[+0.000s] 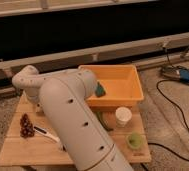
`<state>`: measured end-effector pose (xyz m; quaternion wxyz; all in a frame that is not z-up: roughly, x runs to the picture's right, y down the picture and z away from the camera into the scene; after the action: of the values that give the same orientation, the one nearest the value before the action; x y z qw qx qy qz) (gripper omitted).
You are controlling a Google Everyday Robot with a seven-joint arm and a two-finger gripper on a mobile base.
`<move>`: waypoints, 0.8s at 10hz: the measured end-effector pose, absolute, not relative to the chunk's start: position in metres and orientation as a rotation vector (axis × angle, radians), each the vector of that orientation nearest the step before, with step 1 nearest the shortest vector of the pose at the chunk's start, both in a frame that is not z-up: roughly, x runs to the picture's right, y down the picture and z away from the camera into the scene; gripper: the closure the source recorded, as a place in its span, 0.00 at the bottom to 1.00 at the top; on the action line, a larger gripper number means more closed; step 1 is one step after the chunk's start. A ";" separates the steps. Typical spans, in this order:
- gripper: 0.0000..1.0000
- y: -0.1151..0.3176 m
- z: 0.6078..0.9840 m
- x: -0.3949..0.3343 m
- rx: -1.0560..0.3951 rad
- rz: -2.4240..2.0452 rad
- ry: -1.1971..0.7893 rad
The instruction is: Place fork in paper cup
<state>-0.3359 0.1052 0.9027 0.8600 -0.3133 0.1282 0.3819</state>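
Observation:
The white paper cup [123,116] stands upright on the right part of the wooden table [18,152], in front of the orange tray. The fork does not show; my thick white arm [78,125] covers the middle of the table. The arm rises from the bottom edge, bends at an elbow [28,80] on the left and drops to the table's back left corner. There my gripper [38,106] hangs low over the wood, far left of the cup and mostly hidden by the arm.
An orange tray [130,95] with a teal thing [100,91] sits at the back. A dark brown cone-like thing [25,126] and a white-handled brush [45,132] lie at left. A hollow green cup is front right. Cables and a blue device [185,76] lie on the floor at right.

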 end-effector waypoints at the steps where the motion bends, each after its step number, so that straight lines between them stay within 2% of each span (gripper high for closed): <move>1: 0.35 0.107 0.905 -0.335 -0.659 0.805 0.274; 6: 0.35 0.114 0.913 -0.332 -0.665 0.801 0.288; 7: 0.37 0.115 0.913 -0.331 -0.662 0.797 0.289; 8: 0.45 0.114 0.913 -0.332 -0.654 0.796 0.284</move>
<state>-0.3316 0.1144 0.9126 0.8607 -0.3115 0.1356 0.3793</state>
